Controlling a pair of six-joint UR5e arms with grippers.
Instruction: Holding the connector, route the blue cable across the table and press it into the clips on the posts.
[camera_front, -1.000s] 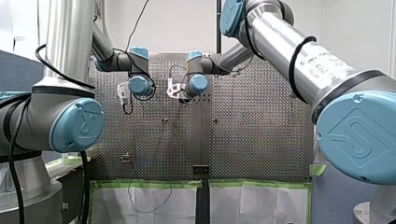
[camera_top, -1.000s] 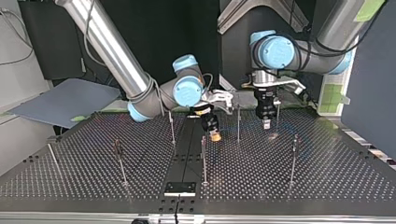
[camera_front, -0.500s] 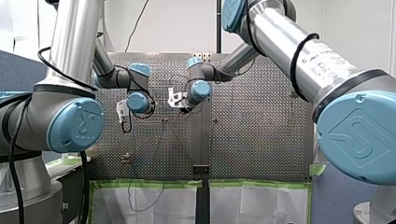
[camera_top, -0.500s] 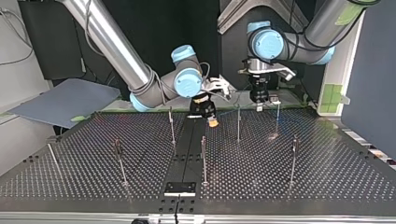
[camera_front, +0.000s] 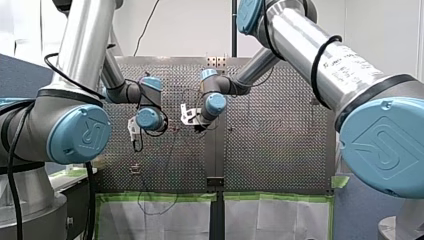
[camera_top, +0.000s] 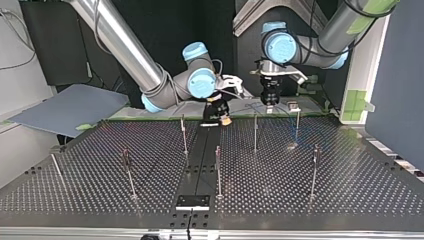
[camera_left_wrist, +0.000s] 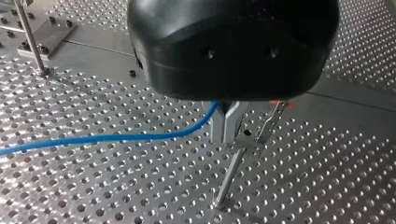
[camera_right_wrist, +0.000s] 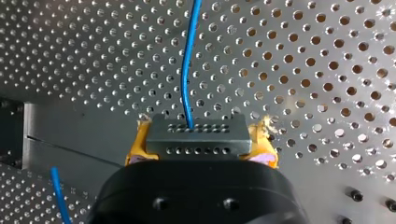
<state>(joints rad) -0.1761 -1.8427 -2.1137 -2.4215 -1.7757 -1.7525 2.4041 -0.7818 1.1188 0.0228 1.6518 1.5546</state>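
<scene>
Two clamps: right end effector holds connector crosswise, left end effector pinches blue cable.

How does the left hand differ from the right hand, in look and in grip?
The left hand has bare metal fingers; the right hand has yellow pads. The left hand is shut on the blue cable; the right hand is shut on the grey connector at the cable's end. Both have black bodies and are holding something.

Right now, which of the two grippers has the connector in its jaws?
My right gripper: its yellow-padded jaws clamp the grey connector, with the blue cable running out of it. My left gripper holds only the cable itself.
</scene>
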